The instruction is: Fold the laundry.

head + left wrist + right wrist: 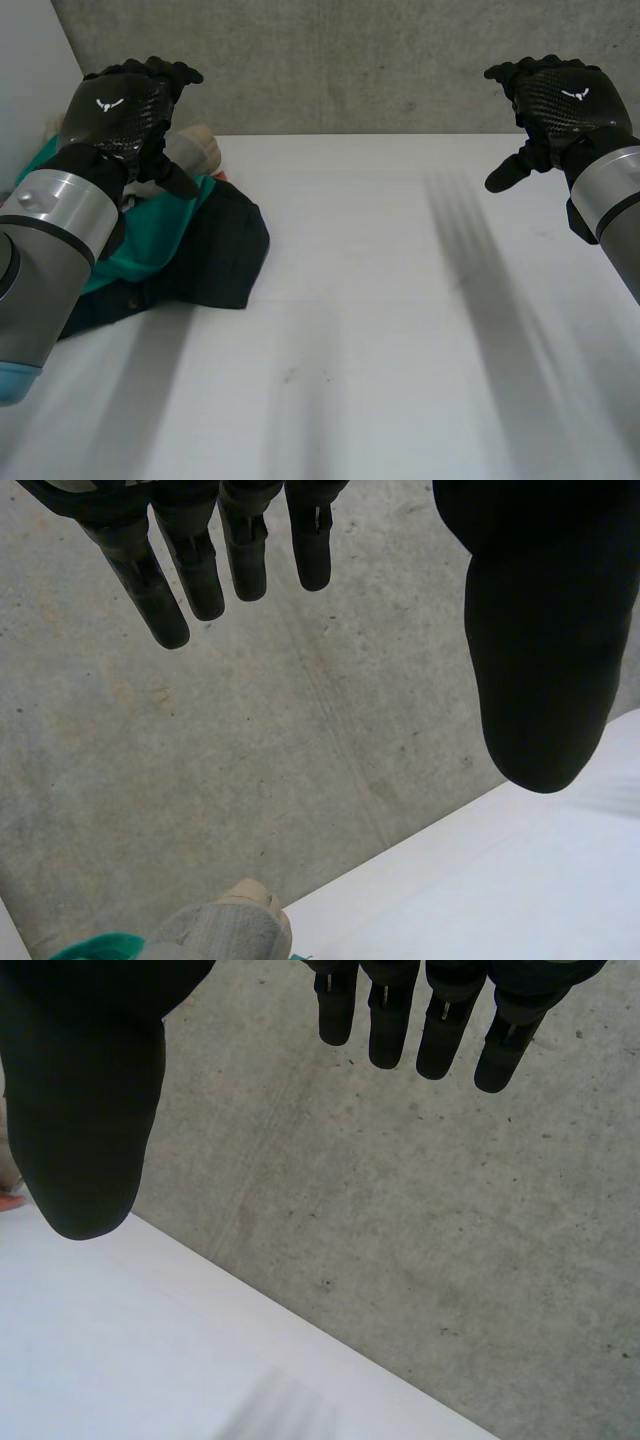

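White table (400, 350), laundry pile (215, 250) at left; left robot hand (115, 110) above pile, right robot hand (560, 100) raised, both spread.

Head view looks down on the table (400, 330) from behind; the 2 wrist views face the concrete wall (250, 730) beyond it.

Right hand (85, 1110) is recorded with fingers straight and thumb spread apart, nothing held between them, positioned above the far edge of the white table (130, 1360), where the grey concrete wall (400, 1220) is met.
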### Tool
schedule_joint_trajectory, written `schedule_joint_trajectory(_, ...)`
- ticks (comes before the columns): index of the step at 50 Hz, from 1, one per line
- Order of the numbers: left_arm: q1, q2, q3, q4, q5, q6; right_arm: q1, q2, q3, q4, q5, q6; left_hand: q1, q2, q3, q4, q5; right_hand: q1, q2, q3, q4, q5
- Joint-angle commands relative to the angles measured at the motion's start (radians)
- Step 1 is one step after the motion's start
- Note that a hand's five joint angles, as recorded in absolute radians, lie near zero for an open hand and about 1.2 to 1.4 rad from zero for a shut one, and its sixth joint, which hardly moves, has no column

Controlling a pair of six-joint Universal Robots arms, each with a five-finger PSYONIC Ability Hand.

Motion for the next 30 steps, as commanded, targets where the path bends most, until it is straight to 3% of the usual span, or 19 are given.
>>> schedule_joint_trajectory(1, 0.007, 0.002, -0.003, 0.0, -0.003, 0.003, 0.001, 0.001, 0.0, 0.0, -0.001, -0.002, -0.092, -0.103, -0.094, -0.099, -0.098, -0.083, -0.099, -0.103, -0.109, -0.1)
schedule_joint_trajectory(10, 0.024, 0.002, -0.022, -0.025, -0.003, 0.069, 0.001, 0.001, 0.0, 0.002, -0.001, -0.008, -0.092, -0.103, -0.094, -0.099, -0.098, -0.083, -0.099, -0.103, -0.109, -0.1)
schedule_joint_trajectory(15, 0.061, -0.002, -0.082, -0.038, -0.004, 0.251, 0.001, 0.003, 0.005, 0.002, -0.001, -0.025, -0.092, -0.103, -0.094, -0.099, -0.098, -0.083, -0.099, -0.103, -0.109, -0.1)
schedule_joint_trajectory(24, 0.234, -0.111, -0.206, -0.005, -0.001, 0.619, 0.001, 0.009, 0.02, 0.002, -0.002, -0.035, -0.082, -0.094, -0.084, -0.089, -0.089, -0.083, -0.099, -0.103, -0.109, -0.1)
schedule_joint_trajectory(30, 0.308, -0.237, -0.191, 0.069, 0.005, 0.675, 0.001, 0.024, 0.022, 0.002, -0.004, -0.037, -0.071, -0.082, -0.073, -0.077, -0.077, -0.083, -0.099, -0.103, -0.109, -0.1)
